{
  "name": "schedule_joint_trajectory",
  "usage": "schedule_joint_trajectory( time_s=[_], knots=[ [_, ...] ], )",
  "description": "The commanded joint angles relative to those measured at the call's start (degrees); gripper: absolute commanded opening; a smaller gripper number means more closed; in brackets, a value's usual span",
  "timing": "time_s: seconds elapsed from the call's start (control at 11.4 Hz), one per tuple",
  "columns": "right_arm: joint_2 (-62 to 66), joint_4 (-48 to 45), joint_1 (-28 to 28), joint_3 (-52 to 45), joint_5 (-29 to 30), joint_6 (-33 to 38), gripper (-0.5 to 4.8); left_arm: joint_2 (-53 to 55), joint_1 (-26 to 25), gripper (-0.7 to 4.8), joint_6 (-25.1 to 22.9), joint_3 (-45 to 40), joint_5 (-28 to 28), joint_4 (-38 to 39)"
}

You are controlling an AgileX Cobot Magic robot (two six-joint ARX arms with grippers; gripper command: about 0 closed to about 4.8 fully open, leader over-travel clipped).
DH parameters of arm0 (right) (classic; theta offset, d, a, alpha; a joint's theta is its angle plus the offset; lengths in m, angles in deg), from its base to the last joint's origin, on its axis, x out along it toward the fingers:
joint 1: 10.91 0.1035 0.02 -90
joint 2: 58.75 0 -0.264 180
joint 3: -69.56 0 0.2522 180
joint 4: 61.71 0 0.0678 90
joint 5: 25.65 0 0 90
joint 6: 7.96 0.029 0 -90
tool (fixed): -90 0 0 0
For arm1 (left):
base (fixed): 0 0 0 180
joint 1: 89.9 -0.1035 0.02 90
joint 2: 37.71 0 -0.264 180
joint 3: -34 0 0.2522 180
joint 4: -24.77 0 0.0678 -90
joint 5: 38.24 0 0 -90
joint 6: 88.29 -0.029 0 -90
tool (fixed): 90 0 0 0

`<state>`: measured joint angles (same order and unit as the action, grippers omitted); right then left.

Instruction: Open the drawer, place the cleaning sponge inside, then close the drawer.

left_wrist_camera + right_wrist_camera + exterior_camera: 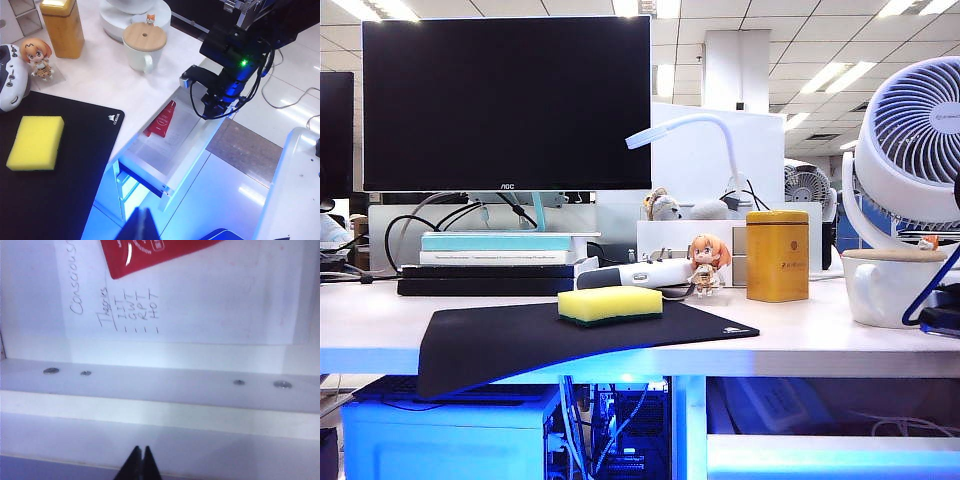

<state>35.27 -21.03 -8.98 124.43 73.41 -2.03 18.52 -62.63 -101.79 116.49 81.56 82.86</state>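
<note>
My right claw (140,462) is pinched shut, empty, over the open drawer (192,145); left claw (142,225) shut too. Cleaning sponge (35,142) on the counter mat: light, squashy foam, grip its long sides.

The drawer (172,150), white with a pale blue tint, stands pulled open just in front of the closed right gripper (140,460), while the yellow cleaning sponge (35,142) with a green underside lies flat, well apart from it.
</note>
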Motion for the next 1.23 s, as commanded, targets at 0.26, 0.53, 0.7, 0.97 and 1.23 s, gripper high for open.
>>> schedule_joint_trajectory(
  time_s=[0.26, 0.53, 0.7, 0.97, 1.23],
  knots=[
    [-0.2, 8.2, 0.1, -0.1, 0.3, -0.2, -0.09, -0.1, 0.0, -0.05, -0.2, 0.3, 0.2, -0.7],
    [-0.2, 11.1, 0.1, -0.1, 1.5, -0.2, -0.09, -0.1, 0.0, -0.05, -0.2, 0.3, 0.2, -0.7],
    [-0.2, 13.2, 0.1, -0.1, 1.6, -0.2, -0.09, -0.1, 0.0, -0.05, -0.2, 0.3, 0.2, -0.7],
    [-0.2, 14.2, 0.1, -0.1, 1.6, -0.2, -0.09, -0.1, 0.0, -0.05, -0.2, 0.3, 0.2, -0.7],
    [-0.2, 19.4, 0.1, -0.1, 1.6, -0.2, -0.09, -0.1, 0.0, -0.05, -0.2, 0.3, 0.2, -0.7]
  ],
)
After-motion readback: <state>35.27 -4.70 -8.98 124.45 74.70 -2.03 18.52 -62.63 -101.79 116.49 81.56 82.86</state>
